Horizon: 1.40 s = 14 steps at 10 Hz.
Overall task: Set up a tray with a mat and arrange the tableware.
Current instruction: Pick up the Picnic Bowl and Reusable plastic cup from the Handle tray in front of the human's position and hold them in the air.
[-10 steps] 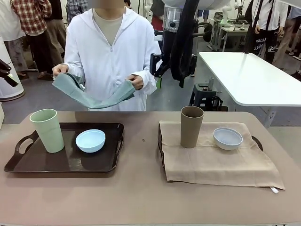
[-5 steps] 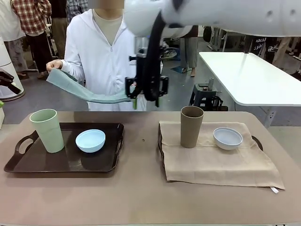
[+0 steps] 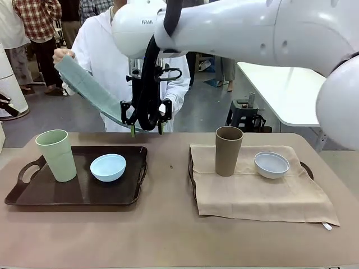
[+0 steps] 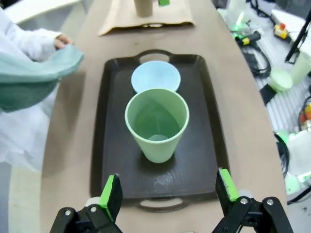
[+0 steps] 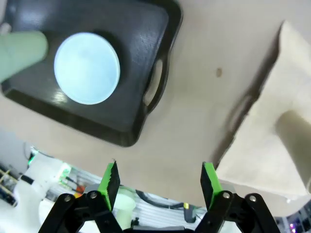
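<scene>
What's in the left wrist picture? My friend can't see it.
A pale green cup stands on a dark tray, a light blue bowl beyond it. The open left gripper hovers above, and a person's hand holds a green cloth nearby.

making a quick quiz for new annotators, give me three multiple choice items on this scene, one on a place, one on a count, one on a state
1. Where does the pale green cup stand?
A. on the dark tray
B. on the floor
C. stacked inside a bowl

2. How many bowls are set out?
A. one
B. two
C. four

3. What state is the right pincer in?
A. clamped on a cup
B. open and empty
C. clamped on a bowl

Answers:
1. A, the cup stands upright on the tray's floor beside the light blue bowl.
2. B, that bowl and the whitish bowl are the two.
3. B, the right wrist view shows its jaws apart with nothing between them.
</scene>
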Motion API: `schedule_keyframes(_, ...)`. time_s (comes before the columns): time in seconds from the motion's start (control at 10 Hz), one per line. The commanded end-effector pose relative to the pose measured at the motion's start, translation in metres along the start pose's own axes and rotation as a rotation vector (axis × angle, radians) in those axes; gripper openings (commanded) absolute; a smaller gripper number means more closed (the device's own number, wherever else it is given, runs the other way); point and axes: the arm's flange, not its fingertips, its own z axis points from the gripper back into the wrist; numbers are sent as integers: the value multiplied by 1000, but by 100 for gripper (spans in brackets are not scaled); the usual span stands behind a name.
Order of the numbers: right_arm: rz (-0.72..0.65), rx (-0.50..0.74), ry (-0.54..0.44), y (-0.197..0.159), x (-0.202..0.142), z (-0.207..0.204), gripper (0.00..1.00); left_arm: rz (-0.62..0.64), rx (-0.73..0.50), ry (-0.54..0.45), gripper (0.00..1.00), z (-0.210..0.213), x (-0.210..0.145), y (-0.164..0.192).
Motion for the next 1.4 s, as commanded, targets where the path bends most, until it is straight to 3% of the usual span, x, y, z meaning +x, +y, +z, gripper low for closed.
schedule_keyframes(0.0,-73,-19,-29,6,14,-7,86,7,-30,-31,100,-7,-2,8)
schedule_keyframes(0.6,-30,9,-3,1,8,-14,86,5,-21,-8,100,-8,-3,3)
schedule_keyframes(0.8,-253,-26,-89,32,17,-51,86,71,-6,-29,100,-12,-8,11)
schedule_keyframes(1.1,-274,19,-90,45,23,-78,86,108,13,-26,100,-14,-9,13)
schedule_keyframes(1.3,-339,-7,-163,53,25,-91,86,125,43,-65,100,-20,-14,19)
